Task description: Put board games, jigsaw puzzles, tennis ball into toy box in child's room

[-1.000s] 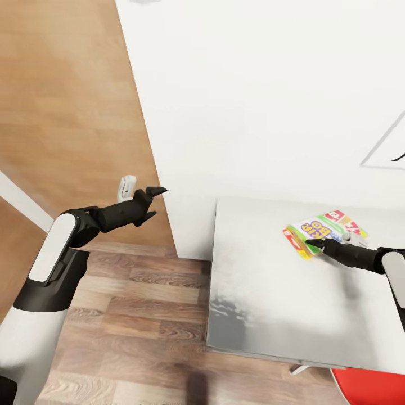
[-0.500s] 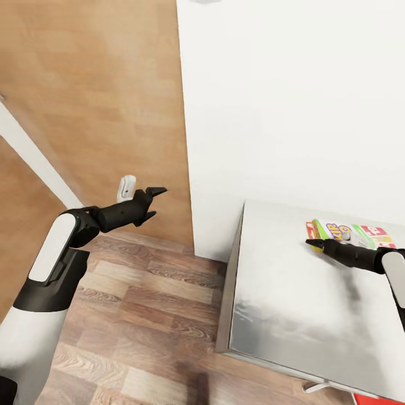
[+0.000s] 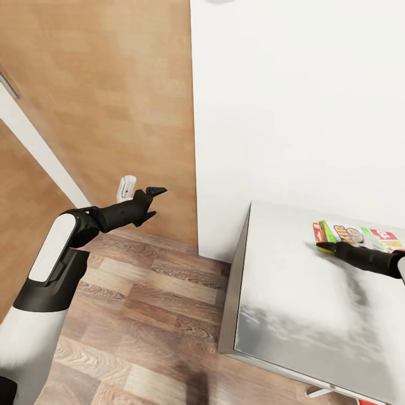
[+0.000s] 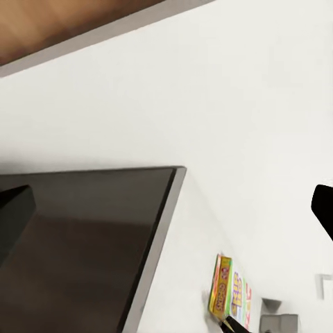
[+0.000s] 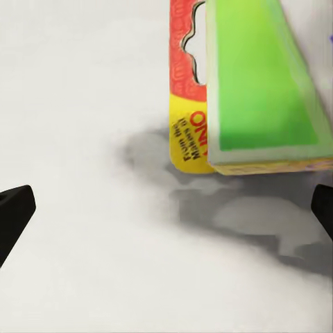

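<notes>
The pale grey table point(image 3: 304, 315) fills the head view's 4 to 5 o'clock. The SKIP-BO board game point(image 3: 357, 235) lies flat on it at 3 o'clock. The right gripper point(image 3: 322, 246) hovers at the game's near edge, jaws spread wide. The left gripper point(image 3: 153, 199) hangs over the wooden floor point(image 3: 146, 315) at 9 o'clock, jaws parted, holding nothing.

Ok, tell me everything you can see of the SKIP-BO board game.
The SKIP-BO board game is a flat printed box, green and white with red and yellow edging, looking like glossy cardboard. It lies flat on the pale table near the wall. The right end effector hovers at its near end with its fingers spread; contact cannot be told.
</notes>
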You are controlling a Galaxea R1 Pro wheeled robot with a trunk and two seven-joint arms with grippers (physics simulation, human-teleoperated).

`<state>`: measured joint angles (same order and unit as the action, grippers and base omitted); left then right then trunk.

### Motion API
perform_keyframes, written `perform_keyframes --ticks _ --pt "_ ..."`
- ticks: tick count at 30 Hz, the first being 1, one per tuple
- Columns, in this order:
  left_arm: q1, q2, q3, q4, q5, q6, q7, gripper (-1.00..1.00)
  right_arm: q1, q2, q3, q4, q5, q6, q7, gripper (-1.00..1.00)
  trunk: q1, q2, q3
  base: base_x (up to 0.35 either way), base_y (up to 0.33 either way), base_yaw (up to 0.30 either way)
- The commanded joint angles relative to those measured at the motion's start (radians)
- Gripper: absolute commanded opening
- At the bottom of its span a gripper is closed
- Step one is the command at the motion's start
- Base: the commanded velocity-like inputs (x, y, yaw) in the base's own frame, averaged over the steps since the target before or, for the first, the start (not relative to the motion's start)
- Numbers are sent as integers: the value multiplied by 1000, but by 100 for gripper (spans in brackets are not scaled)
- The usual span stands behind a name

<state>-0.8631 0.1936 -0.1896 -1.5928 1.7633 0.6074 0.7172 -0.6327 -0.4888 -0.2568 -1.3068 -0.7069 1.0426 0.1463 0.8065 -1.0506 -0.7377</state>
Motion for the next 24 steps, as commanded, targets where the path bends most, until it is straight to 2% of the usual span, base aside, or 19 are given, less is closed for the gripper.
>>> perform_keyframes --ticks 1,5,6,9,12,15,16,21,24 --pt "-1 1 -1 -1 8 -2 9 100 10 -10 -2 -11 7 5 11 100 0 -1 -1 0 0 16" --pt "-1 0 -1 -1 -3 -2 6 100 49 -38 -5 -48 -14 5 13 100 0 -1 -1 0 0 11" --pt "-1 0 -1 -1 -3 -2 6 100 49 -38 -5 -48 -14 5 13 100 0 -1 -1 0 0 8" --pt "-1 0 -1 -1 -25 -2 -8 100 89 -70 -26 -80 -57 5 14 100 0 -1 -1 0 0 5" --pt "-1 0 -1 -1 -32 -2 -13 100 100 -81 -39 -87 -75 5 14 100 0 -1 -1 0 0 4" --pt "-1 0 -1 -1 -46 -2 -22 100 122 -113 -86 -101 -116 5 13 100 0 -1 -1 0 -4 2" --pt "-1 0 -1 -1 -46 -2 -22 100 122 -113 -86 -101 -116 5 13 100 0 -1 -1 0 -13 2" --pt "-1 0 -1 0 -55 -2 -28 100 136 -151 -153 -110 -144 5 13 100 0 -1 -1 0 -96 1" --pt "-1 0 -1 0 -56 -2 -28 100 138 -162 -169 -113 -148 5 13 100 0 -1 -1 0 -168 1"
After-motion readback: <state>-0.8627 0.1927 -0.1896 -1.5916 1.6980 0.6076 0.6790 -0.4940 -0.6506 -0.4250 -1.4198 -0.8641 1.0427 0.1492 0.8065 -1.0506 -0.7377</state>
